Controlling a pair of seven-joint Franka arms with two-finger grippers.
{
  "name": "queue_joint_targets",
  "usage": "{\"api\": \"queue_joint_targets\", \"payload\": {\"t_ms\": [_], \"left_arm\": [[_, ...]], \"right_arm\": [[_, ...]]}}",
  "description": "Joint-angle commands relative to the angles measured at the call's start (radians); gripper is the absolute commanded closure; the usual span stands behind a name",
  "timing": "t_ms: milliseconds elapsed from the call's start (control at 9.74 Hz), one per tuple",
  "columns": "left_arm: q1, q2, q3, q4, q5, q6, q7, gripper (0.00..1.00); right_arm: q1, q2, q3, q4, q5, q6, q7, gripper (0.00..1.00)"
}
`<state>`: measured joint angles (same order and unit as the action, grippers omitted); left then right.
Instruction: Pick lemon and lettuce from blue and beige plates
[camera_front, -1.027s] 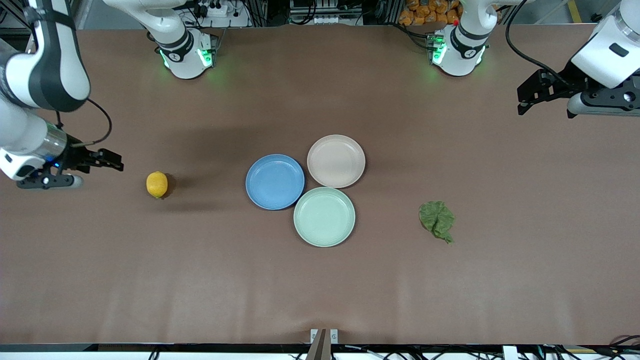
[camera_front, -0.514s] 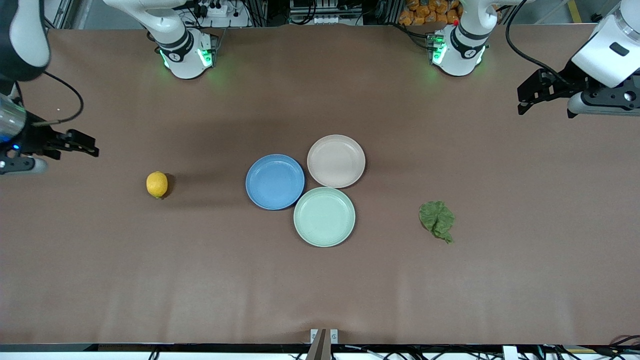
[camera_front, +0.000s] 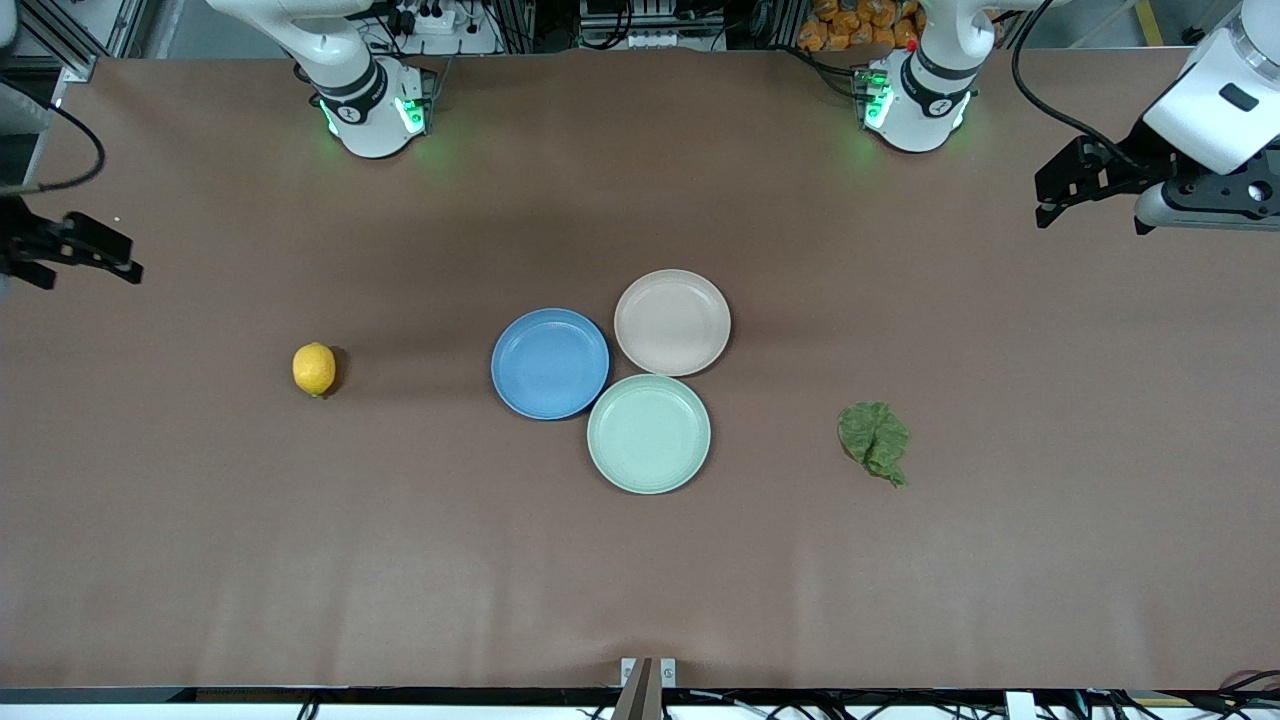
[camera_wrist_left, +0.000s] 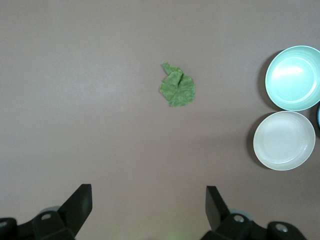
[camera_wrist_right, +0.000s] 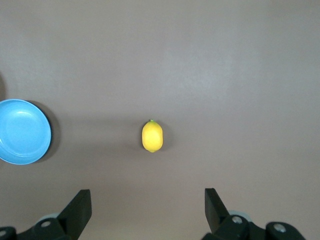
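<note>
Front view shows the three plates bare and clustered mid-counter: the blue plate (camera_front: 550, 363) toward the right arm's end, the beige plate (camera_front: 672, 322) touching it and farther from the camera, and a mint-green plate (camera_front: 648, 433) nearest the camera. Neither food item sits on a plate. The lemon (camera_front: 314, 369) lies alone on the counter (camera_front: 640, 580), well apart from the blue plate toward the right arm's end; the lettuce (camera_front: 874, 440) lies flat toward the left arm's end, well apart from the green plate. Judging by that layout, the picking off the plates looks done, each item set out on its own arm's side.

The right gripper (camera_front: 85, 250) hangs high over the counter's edge at its own end, jaws spread wide and empty; its wrist view looks straight down on the lemon (camera_wrist_right: 152, 136). The left gripper (camera_front: 1075, 185) hovers over its end, jaws likewise apart and empty, the lettuce (camera_wrist_left: 177, 88) centred below. Both arms seem parked clear.
</note>
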<state>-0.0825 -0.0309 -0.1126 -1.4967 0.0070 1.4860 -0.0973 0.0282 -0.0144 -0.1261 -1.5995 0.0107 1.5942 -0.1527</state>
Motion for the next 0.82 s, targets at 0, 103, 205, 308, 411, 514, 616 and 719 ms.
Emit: {"api": "queue_joint_targets", "payload": {"t_ms": [0,103,205,308,411,514,616,719], "left_arm": [[0.003,-0.004,-0.004,0.013,-0.009,-0.023,-0.001,0.0],[0.003,-0.004,-0.004,0.013,-0.009,-0.023,-0.001,0.0],[0.003,-0.004,-0.002,0.013,-0.009,-0.023,-0.001,0.0],[0.003,-0.004,-0.001,0.013,-0.009,-0.023,-0.001,0.0],[0.003,-0.004,-0.001,0.013,-0.009,-0.023,-0.001,0.0],[0.003,-0.004,-0.001,0.013,-0.009,-0.023,-0.001,0.0],[0.003,-0.004,0.001,0.013,-0.009,-0.023,-0.001,0.0],[0.003,-0.004,0.001,0.013,-0.009,-0.023,-0.001,0.0]], "right_arm": [[-0.005,0.008,0.011,0.046,-0.011,-0.016,0.002,0.0],[-0.005,0.016,0.011,0.046,-0.008,-0.007,0.027,0.0],[-0.004,0.022,0.013,0.049,-0.008,-0.005,0.051,0.0],[-0.005,0.024,0.013,0.049,-0.008,-0.002,0.053,0.0],[-0.002,0.03,0.013,0.055,-0.012,-0.003,0.053,0.0],[0.012,0.037,0.016,0.084,-0.02,-0.02,0.053,0.0],[0.013,0.037,0.019,0.087,-0.034,-0.036,0.053,0.0],[0.015,0.037,0.023,0.087,-0.037,-0.039,0.053,0.0]]}}
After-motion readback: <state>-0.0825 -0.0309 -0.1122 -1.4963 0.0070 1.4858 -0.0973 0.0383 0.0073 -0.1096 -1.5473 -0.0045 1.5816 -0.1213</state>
